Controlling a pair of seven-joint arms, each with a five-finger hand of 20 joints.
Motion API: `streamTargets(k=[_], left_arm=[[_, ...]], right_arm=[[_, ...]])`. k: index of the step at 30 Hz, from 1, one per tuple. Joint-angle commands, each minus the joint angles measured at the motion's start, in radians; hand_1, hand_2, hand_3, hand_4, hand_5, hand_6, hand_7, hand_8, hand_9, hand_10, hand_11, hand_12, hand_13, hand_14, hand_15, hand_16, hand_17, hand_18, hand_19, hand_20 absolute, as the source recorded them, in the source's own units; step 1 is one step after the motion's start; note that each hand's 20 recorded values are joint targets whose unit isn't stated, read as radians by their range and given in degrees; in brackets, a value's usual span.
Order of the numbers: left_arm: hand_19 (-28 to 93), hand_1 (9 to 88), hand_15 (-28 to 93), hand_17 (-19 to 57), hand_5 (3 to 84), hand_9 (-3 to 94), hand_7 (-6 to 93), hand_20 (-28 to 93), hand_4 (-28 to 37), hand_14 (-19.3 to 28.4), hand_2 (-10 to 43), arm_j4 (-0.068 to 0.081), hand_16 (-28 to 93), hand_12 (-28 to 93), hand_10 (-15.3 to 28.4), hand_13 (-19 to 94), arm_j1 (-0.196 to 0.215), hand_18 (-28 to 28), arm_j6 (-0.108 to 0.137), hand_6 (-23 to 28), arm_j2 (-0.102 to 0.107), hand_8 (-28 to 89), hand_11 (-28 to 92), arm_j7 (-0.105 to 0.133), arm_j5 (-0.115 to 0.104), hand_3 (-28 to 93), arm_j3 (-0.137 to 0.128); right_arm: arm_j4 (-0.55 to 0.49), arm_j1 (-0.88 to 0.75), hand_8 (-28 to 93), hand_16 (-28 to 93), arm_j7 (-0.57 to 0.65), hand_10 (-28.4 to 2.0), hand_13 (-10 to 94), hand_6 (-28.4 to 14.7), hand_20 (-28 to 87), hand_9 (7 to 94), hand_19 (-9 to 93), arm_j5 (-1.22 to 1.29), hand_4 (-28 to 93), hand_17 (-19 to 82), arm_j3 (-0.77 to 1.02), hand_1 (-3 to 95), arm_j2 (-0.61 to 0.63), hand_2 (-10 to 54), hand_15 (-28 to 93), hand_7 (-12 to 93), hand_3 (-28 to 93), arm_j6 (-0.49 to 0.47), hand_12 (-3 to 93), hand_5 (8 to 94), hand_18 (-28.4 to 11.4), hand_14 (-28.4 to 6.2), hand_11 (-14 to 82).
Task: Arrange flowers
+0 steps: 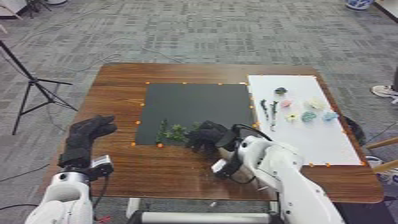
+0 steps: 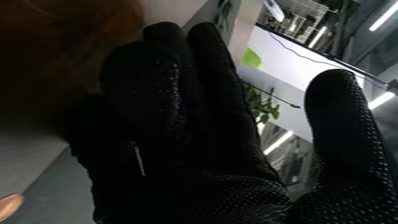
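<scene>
In the head view my right hand [image 1: 208, 135] is low over the front right part of the dark board [image 1: 197, 107], just right of a leafy green piece [image 1: 177, 132]. A slim green sprig [image 1: 162, 131] lies left of that piece. The right wrist view has my right hand [image 2: 178, 125] partly open, its fingers curled and the thumb apart. My left hand [image 1: 85, 134] is nearly closed left of the dark board. Pink [image 1: 286, 103], cream [image 1: 315, 104], yellow [image 1: 291, 117], teal [image 1: 308, 116] and blue [image 1: 330, 116] flowers lie on the white board [image 1: 306, 142].
Two dark stems [image 1: 264, 107] and a dark green piece [image 1: 281, 91] lie on the white board's left part. Orange markers line both boards on the brown table [image 1: 169, 172]. A black tripod [image 1: 33, 80] stands left of the table.
</scene>
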Motion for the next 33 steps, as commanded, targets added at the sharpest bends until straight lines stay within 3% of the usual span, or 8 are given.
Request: streamTargets(k=[1,18,25,33], left_arm=[[12,29.1,29,9.0,61.2,62.5,17.9,18,-24.3,19.9,11.7,-0.003,-2,17,15.4,48,0.006,12.6,-0.009,4.2,-0.009,-8,25,0.001,-0.005,68,-0.001],[13,28.6,30,8.9,62.2,64.4,17.8,18,-24.7,20.4,11.7,0.003,-2,17,15.6,49,-0.003,12.7,-0.012,4.0,-0.013,-8,24,0.002,-0.008,68,0.008],[13,28.3,30,8.9,63.5,65.9,17.9,18,-25.2,20.8,11.6,0.009,-1,19,16.1,49,-0.021,12.7,-0.024,3.9,-0.003,-8,24,0.000,-0.001,69,0.014],[13,27.6,30,9.0,64.2,65.8,17.4,18,-25.9,20.9,11.0,0.000,-1,19,16.5,49,0.000,12.6,-0.016,4.2,0.002,-8,23,-0.003,-0.008,70,-0.006]], right_arm=[[0.033,0.013,-6,33,-0.003,-17.0,80,-4.4,56,73.0,93,-0.024,-7,49,-0.021,21.9,-0.026,10.5,58,12,50,-0.002,13.3,69.8,-22.9,-12.4,9.5],[0.059,0.071,-6,33,-0.018,-16.9,80,-4.5,55,70.8,93,-0.045,-6,49,-0.053,21.7,-0.076,10.9,58,11,49,0.014,12.5,68.7,-23.0,-12.8,9.1],[-0.020,0.069,-6,33,0.001,-17.3,79,-4.5,55,70.3,93,0.008,-6,48,-0.057,22.6,-0.030,11.3,58,10,47,-0.007,12.2,67.8,-23.3,-13.1,9.1],[-0.129,0.044,-5,32,-0.040,-17.5,78,-4.7,55,69.0,93,0.029,-5,47,-0.052,22.7,0.039,11.1,59,8,46,-0.030,11.9,66.7,-23.5,-13.6,8.8]])
